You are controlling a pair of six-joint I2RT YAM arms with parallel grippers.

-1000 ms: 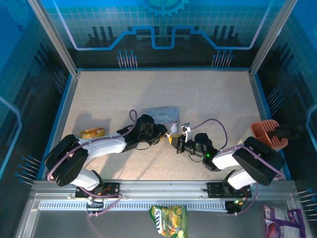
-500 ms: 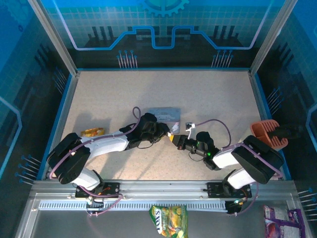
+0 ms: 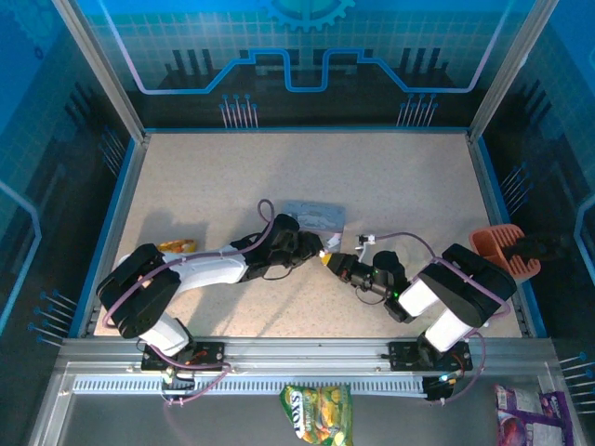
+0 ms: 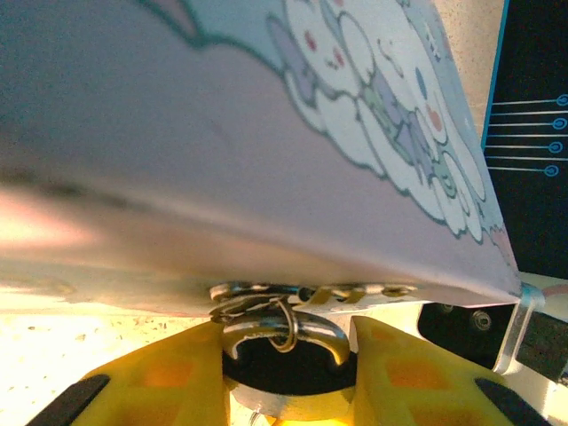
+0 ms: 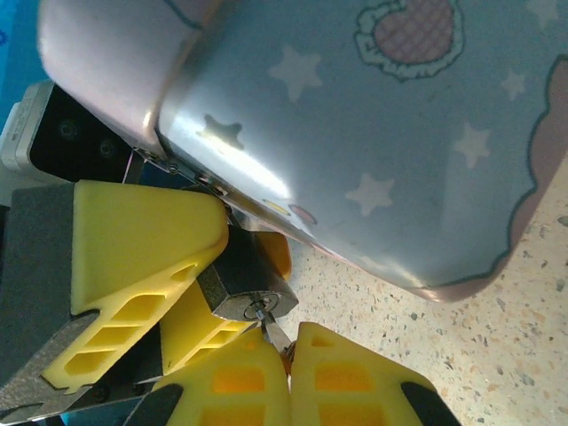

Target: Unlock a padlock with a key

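The pale blue cartoon tin lies mid-table. At its near edge both grippers meet. My left gripper is shut on the padlock, its yellow fingers on either side of the dark body. The silvery shackle passes through the tin's clasp. In the right wrist view, my right gripper is shut on the key. The key is a thin metal sliver whose tip sits in the keyhole on the padlock's bottom face. From above, the left gripper and right gripper nearly touch.
An orange-yellow snack packet lies by the left arm. A terracotta holder stands at the right wall. A green snack bag and a purple packet lie in front of the arm bases. Blue walls border the table.
Both grippers have shifted slightly right. The right forearm has swung in closer, and the tin has moved a little to the right. Both grips are unchanged.
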